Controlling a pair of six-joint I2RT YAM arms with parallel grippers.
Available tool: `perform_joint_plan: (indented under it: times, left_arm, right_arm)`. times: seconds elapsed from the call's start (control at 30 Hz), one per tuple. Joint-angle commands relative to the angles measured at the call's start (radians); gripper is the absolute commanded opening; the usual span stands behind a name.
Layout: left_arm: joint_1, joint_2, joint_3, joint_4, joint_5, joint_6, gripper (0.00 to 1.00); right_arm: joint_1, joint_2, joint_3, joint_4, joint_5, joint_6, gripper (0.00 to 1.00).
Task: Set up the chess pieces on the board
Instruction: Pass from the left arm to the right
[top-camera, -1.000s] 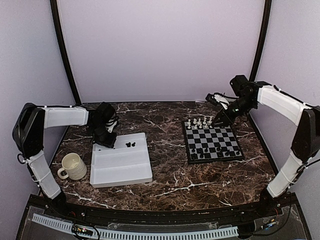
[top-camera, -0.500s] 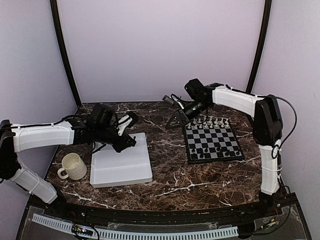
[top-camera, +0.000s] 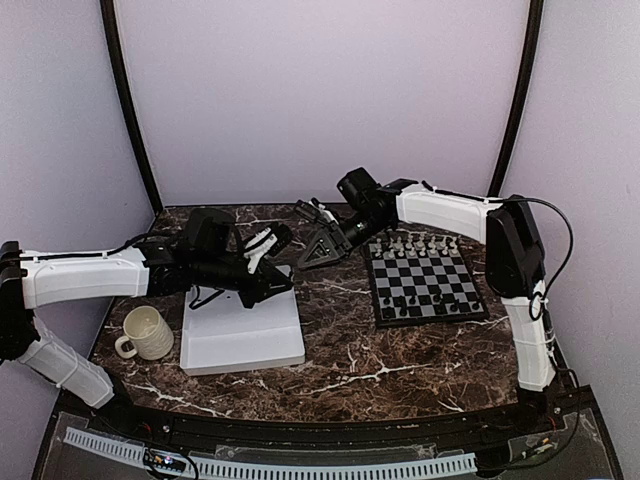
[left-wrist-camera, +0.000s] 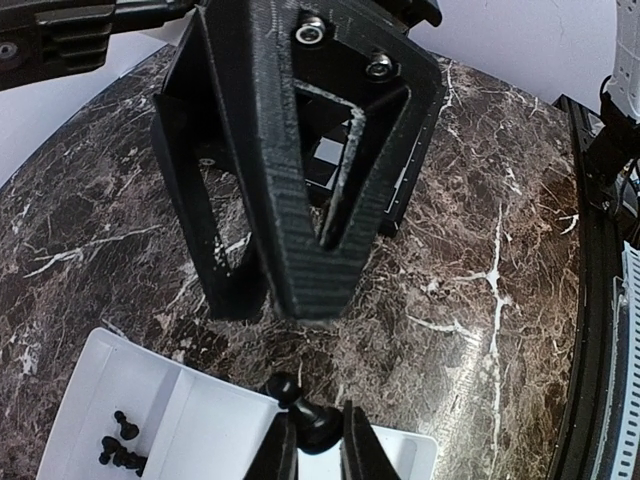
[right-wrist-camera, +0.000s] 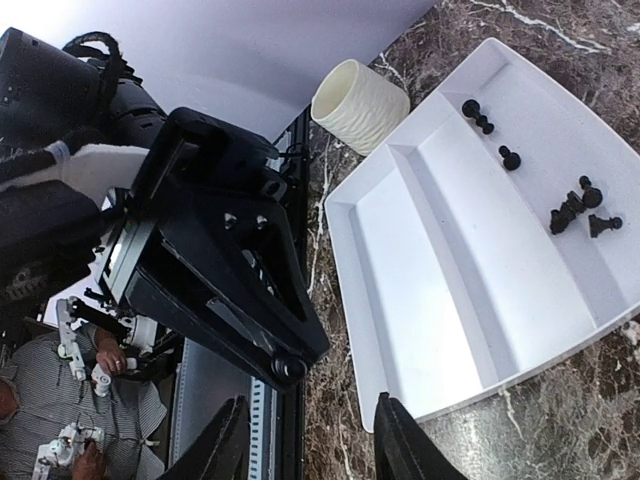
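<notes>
Pinching black piece in left gripper above tray edge; right gripper spread wide, empty, just beyond piece; board rightward, nearer right arm.

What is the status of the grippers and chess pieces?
Left gripper shut on black piece. Right gripper open, empty, facing it. More black pieces in tray; board partly set. Mug aside.

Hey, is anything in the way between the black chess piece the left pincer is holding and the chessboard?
Yes: the right arm's open pincer hangs over the dark marble tabletop, directly between the tiny black chess piece, clamped in the left pincer, and the small black-and-silver checked chessboard. Nothing else visible sits on that path.
</notes>
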Motion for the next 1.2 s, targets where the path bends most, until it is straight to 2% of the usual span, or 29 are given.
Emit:
perform_joint_plan:
  times: [0.0, 0.27, 0.5, 0.83, 0.93, 1.03, 1.13, 1.17]
  left_arm:
    - [-0.005, -0.026, 0.001, 0.025, 0.028, 0.027, 0.1]
    - [-0.005, -0.034, 0.002, 0.025, 0.021, 0.032, 0.1]
    - [-0.006, -0.025, 0.0, 0.025, 0.018, 0.037, 0.1]
    - [-0.005, -0.023, 0.004, 0.024, 0.001, 0.035, 0.1]
    - [-0.006, -0.019, 0.004, 0.024, -0.001, 0.037, 0.1]
    - [-0.006, -0.013, 0.006, 0.023, -0.012, 0.034, 0.1]
    - [-0.006, -0.008, 0.006, 0.022, -0.036, 0.03, 0.19]
    - [-0.006, -0.006, 0.007, 0.021, -0.05, 0.029, 0.27]
  right_arm:
    - [0.019, 0.009, 0.005, 0.108, -0.072, 0.108, 0.43]
    - [0.043, 0.033, 0.014, 0.116, -0.08, 0.122, 0.39]
    - [0.05, 0.028, -0.006, 0.122, -0.088, 0.121, 0.29]
    - [0.06, 0.032, -0.014, 0.122, -0.089, 0.117, 0.2]
    - [0.062, 0.032, -0.016, 0.123, -0.085, 0.116, 0.14]
    - [0.062, 0.031, -0.008, 0.11, -0.075, 0.094, 0.01]
    - [0.061, 0.03, 0.018, 0.067, -0.039, 0.048, 0.0]
    - [0.06, 0.027, 0.029, 0.036, -0.018, 0.027, 0.0]
